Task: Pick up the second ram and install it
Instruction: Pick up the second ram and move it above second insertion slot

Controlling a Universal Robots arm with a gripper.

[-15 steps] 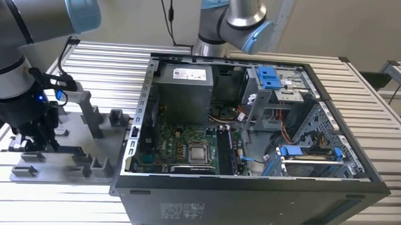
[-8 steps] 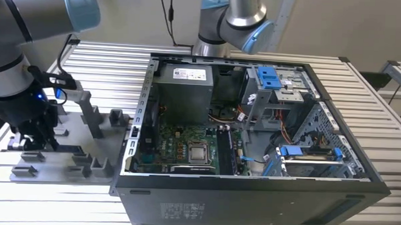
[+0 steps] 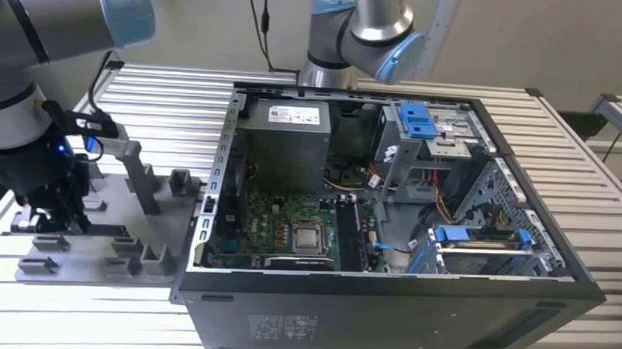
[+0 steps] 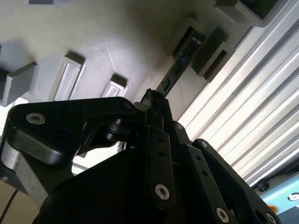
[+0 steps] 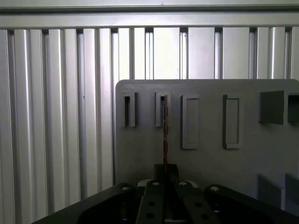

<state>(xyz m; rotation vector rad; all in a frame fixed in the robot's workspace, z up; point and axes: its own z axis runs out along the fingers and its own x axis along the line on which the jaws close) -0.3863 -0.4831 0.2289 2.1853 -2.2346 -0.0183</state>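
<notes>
Hand: fingers pinched shut on middle of second ram; ram edge-up, held just above slots of grey holder tray; tray on slatted table, beside open computer case.

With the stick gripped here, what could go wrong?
The gripper looks shut on the middle of the slim dark rectangular memory stick, which is held just above the slots of the grey holder plate; a knock could tilt it or make it slip. The side wall of the open black computer case stands beside the plate; a low carry could strike it.
</notes>
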